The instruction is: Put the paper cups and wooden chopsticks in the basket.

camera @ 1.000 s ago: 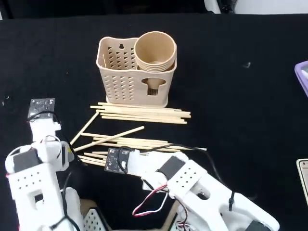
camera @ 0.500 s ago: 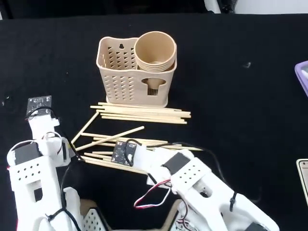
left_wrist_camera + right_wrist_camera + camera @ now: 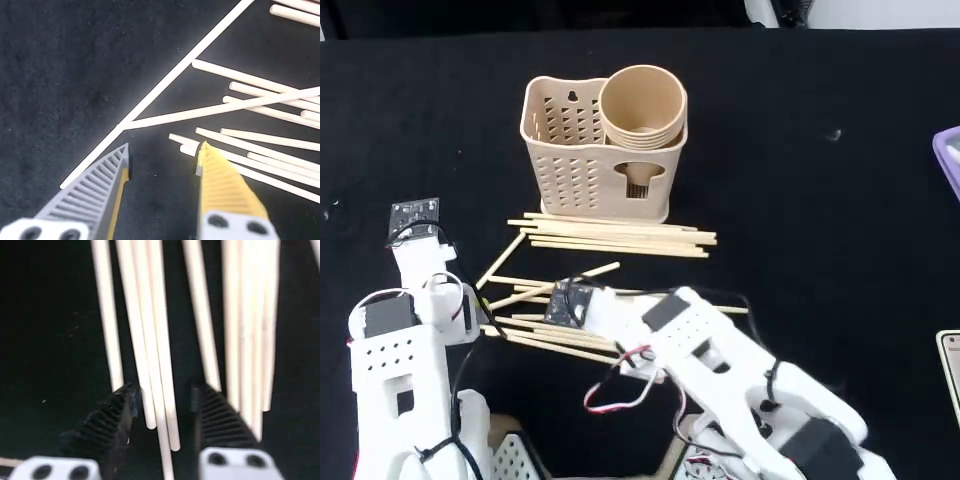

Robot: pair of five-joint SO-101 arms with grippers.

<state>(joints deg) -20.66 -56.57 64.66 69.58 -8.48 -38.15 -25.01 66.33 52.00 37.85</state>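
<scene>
Cups [image 3: 642,105] stacked in basket [image 3: 570,160]: done. Chopsticks [image 3: 610,235] loose outside it: all left. Right gripper [image 3: 162,392] open, straddling a few; left gripper [image 3: 163,150] open by stick ends.

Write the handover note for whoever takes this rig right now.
Left gripper: open, low over the table beside the ends of the loose pile of chopsticks, holding nothing.
Right gripper: open, astride a few chopsticks of that pile.
Done: paper cups stacked in the basket.
Left: all chopsticks, the loose pile and the neat row in front of the basket, lie on the table.
</scene>
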